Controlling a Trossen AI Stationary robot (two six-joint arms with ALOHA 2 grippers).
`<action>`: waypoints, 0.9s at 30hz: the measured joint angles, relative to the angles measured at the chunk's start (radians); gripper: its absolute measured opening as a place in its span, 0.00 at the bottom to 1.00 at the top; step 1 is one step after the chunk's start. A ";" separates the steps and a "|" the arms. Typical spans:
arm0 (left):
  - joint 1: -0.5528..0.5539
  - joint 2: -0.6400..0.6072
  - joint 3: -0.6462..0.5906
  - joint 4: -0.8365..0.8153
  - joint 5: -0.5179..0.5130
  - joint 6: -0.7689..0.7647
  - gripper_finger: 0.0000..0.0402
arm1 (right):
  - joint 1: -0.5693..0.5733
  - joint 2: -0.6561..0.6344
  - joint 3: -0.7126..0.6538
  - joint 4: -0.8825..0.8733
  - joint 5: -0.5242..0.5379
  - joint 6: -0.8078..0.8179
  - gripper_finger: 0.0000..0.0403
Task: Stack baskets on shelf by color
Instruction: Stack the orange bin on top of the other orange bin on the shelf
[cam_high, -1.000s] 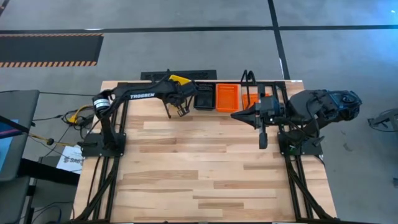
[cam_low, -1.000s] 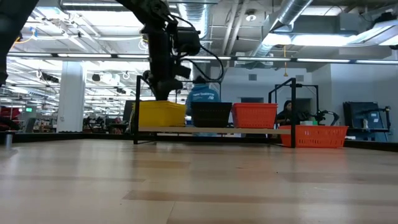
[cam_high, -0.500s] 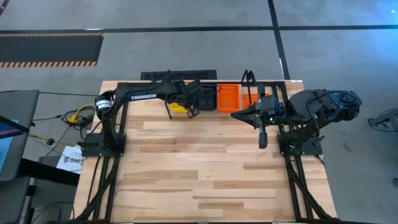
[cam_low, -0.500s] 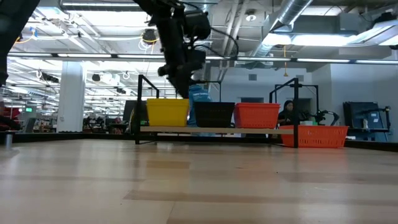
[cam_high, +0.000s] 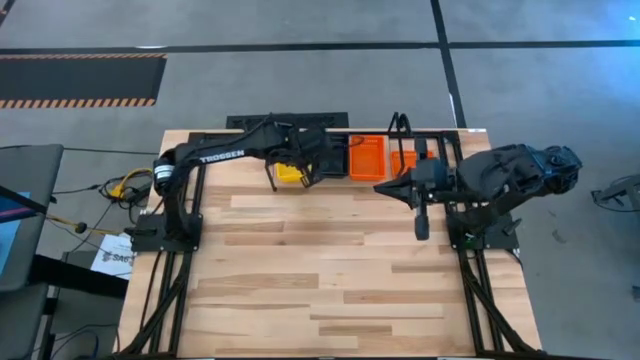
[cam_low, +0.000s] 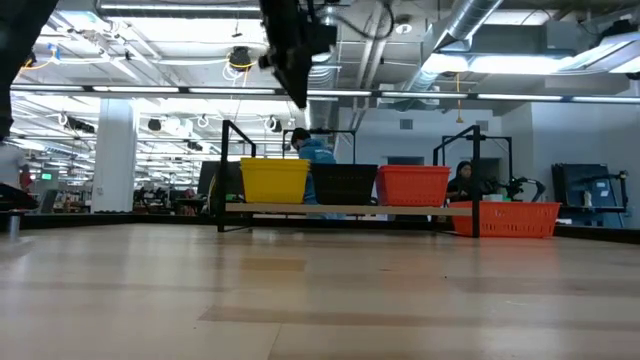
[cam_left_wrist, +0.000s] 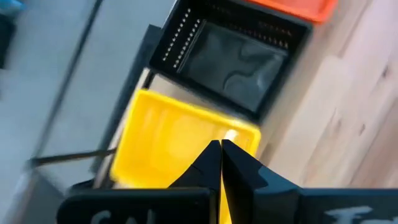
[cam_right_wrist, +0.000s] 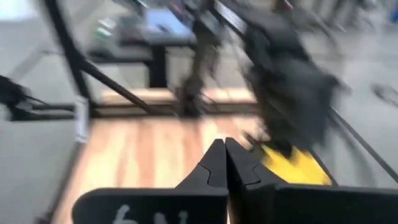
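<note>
Grey floor with dark seams and a striped hazard mat surrounded the wooden table (cam_high: 330, 270) we looked down on from above. At its far edge stood the shelf (cam_high: 400, 125), and on it we saw the yellow basket (cam_high: 288, 173) partly under the left arm, the black basket (cam_high: 333, 160) next to it, then the orange basket (cam_high: 367, 157); a further patch of orange (another basket, we supposed, though it was mostly covered) showed by the hoop at the shelf's right end. The left gripper (cam_high: 322, 160) hung over the yellow and black baskets, while the right gripper (cam_high: 384, 186) waited just in front of the orange one, its arm stretched in from the right. From table height we saw the three baskets standing side by side on the light board: yellow (cam_low: 273, 180), black (cam_low: 343, 183), orange (cam_low: 411, 185), with a separate orange basket (cam_low: 515, 218) lower down beyond the shelf's right end, and the left gripper (cam_low: 297, 95) raised well above the yellow basket, holding nothing. Through the left wrist camera we found its fingers (cam_left_wrist: 208, 165) pressed together and empty, above the yellow basket (cam_left_wrist: 168, 140) with the black one (cam_left_wrist: 233, 56) beside it. Through the right wrist camera the right fingers (cam_right_wrist: 214, 163) were likewise closed on nothing, facing the other arm over a glimpse of yellow (cam_right_wrist: 295, 165).
</note>
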 joint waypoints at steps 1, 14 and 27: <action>-0.021 -0.004 0.017 -0.035 -0.032 -0.005 0.00 | -0.005 0.000 0.000 -0.039 0.028 0.026 0.01; -0.328 -0.207 0.014 -0.394 -0.419 -0.431 0.00 | -0.080 -0.034 0.000 -0.365 0.199 0.255 0.01; -0.679 -0.637 -0.246 -0.400 -0.587 -0.901 0.00 | -0.098 -0.123 -0.041 -0.727 0.307 0.697 0.01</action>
